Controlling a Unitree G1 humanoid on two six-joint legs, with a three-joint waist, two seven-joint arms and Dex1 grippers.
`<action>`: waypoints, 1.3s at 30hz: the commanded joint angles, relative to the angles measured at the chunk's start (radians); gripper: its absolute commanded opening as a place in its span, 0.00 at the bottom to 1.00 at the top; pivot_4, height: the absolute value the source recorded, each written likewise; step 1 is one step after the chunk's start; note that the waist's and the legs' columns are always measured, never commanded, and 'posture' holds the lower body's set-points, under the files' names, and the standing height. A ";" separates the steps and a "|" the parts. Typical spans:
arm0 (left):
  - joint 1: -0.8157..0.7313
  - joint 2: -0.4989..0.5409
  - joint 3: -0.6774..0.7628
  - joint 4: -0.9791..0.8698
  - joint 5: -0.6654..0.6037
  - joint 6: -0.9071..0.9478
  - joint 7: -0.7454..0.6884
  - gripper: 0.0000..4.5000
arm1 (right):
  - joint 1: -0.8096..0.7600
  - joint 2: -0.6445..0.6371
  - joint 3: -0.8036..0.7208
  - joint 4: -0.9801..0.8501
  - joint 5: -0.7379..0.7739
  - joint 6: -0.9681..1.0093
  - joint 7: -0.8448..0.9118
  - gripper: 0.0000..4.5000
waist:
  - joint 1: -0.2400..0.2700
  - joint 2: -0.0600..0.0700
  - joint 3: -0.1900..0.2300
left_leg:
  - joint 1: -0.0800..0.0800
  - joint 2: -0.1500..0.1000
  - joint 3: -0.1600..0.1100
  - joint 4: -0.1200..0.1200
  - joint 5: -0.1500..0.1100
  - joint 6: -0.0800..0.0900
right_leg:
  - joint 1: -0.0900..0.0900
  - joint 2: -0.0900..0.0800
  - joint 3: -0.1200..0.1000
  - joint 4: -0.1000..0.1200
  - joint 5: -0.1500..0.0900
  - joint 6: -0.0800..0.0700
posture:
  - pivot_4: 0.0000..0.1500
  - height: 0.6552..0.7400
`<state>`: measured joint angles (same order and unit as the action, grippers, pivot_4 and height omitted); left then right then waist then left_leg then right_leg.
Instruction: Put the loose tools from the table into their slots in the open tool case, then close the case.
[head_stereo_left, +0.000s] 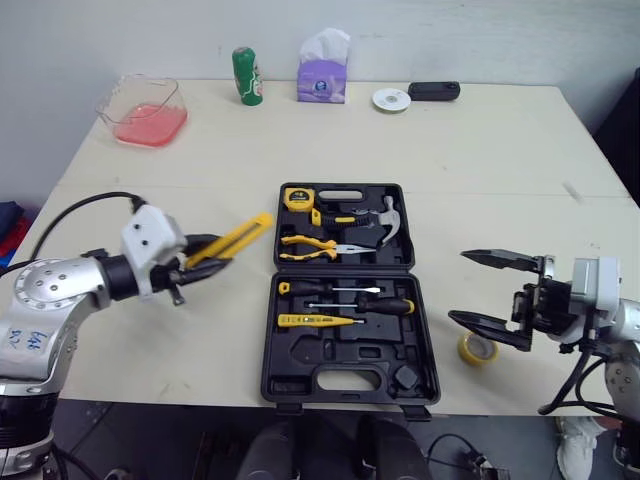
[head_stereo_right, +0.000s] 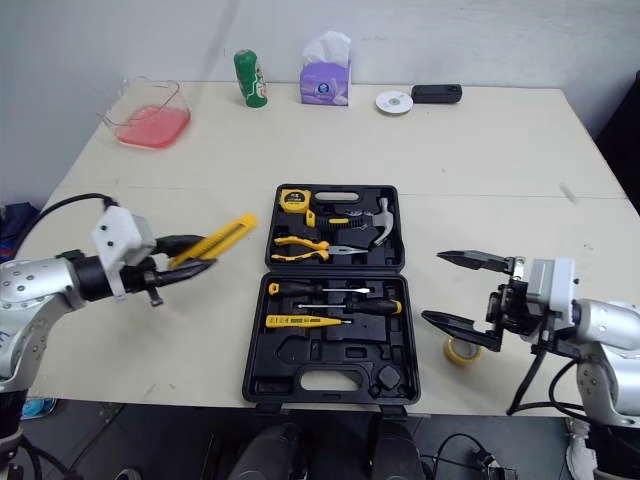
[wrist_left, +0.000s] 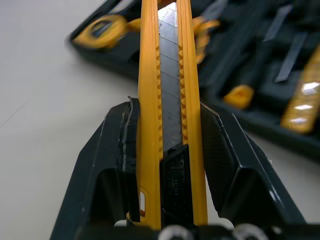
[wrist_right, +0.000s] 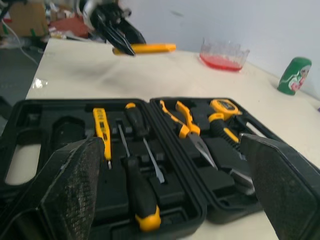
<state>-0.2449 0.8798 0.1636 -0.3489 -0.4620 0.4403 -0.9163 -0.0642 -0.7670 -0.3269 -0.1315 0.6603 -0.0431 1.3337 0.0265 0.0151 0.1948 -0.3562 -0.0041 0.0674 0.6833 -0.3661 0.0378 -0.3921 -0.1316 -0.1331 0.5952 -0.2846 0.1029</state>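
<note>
Left claw (head_stereo_left: 212, 250) shut on knife (head_stereo_left: 243, 233), lifted off bench between case (head_stereo_left: 270, 372) and left edge. Right claw (head_stereo_left: 460, 287) wide open, empty, near right edge. Knife probably light, stiff, slick; grip the body, not the blade.

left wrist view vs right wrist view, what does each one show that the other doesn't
Left wrist view: a close look at the left tool shut on the yellow utility knife, its blade and notched rail plain. Right wrist view: the right tool open, the clear container with pink contents, the green bottle and the case's empty slots. Both: the knife, the open tool case, the tape measure and the pliers.
</note>
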 joint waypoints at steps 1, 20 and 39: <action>-0.064 0.006 -0.062 -0.086 -0.063 0.059 -0.053 0.28 | 0.018 -0.022 -0.039 -0.012 0.006 -0.013 0.020 1.00 | -0.001 0.000 0.000 | 0.000 0.000 0.000 0.000 0.001 0.001 | 0.000 0.000 0.000 0.000 0.000 0.001 | 1.00 1.00; -0.274 -0.151 -0.503 -0.102 -0.006 0.307 -0.083 0.28 | 0.180 -0.040 -0.124 -0.050 0.003 -0.027 0.049 1.00 | 0.001 -0.002 0.001 | 0.002 -0.001 0.000 0.002 0.004 0.000 | 0.002 0.002 0.003 0.005 0.001 0.001 | 1.00 1.00; -0.234 -0.214 -0.614 -0.014 0.205 0.215 -0.055 0.28 | 0.226 -0.030 -0.141 -0.029 0.004 -0.076 0.071 1.00 | 0.002 -0.002 0.001 | 0.002 -0.001 -0.001 0.003 0.004 0.001 | 0.002 0.001 0.003 0.006 0.001 0.001 | 1.00 1.00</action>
<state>-0.4918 0.6618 -0.4392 -0.3703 -0.2913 0.6611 -0.9858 0.1603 -0.8029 -0.4375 -0.1536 0.6497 -0.1074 1.4025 0.0281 0.0130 0.1959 -0.3538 -0.0055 0.0668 0.6859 -0.3617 0.0385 -0.3900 -0.1303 -0.1303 0.6009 -0.2837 0.1037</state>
